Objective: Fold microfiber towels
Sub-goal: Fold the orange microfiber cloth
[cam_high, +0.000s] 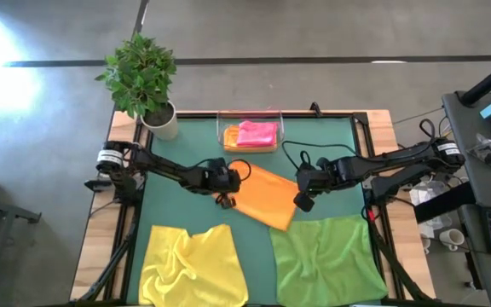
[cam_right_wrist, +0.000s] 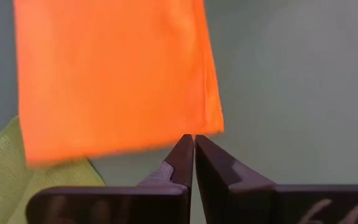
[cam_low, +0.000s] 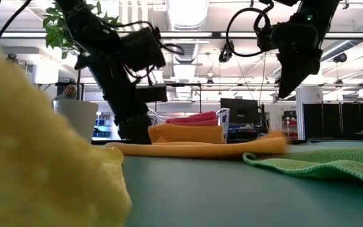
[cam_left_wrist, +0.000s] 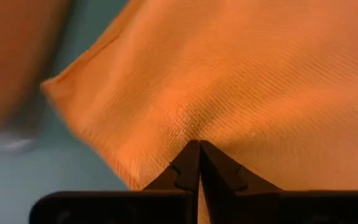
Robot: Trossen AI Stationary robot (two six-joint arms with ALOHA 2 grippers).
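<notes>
While the orange towel [cam_high: 265, 197] lies folded mid-table on the green mat [cam_high: 314, 136], the left tool [cam_high: 226, 198] pinches its left edge and the right tool [cam_high: 301, 201] hovers empty near its right corner, both clenched. Yellow towel [cam_high: 193, 264] and green towel [cam_high: 326, 258] lie spread nearer the front edge.

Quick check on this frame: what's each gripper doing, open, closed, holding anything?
Left gripper: closed, pinching the orange towel at its edge.
Right gripper: closed above the table near the same towel's corner; it holds nothing.
</notes>
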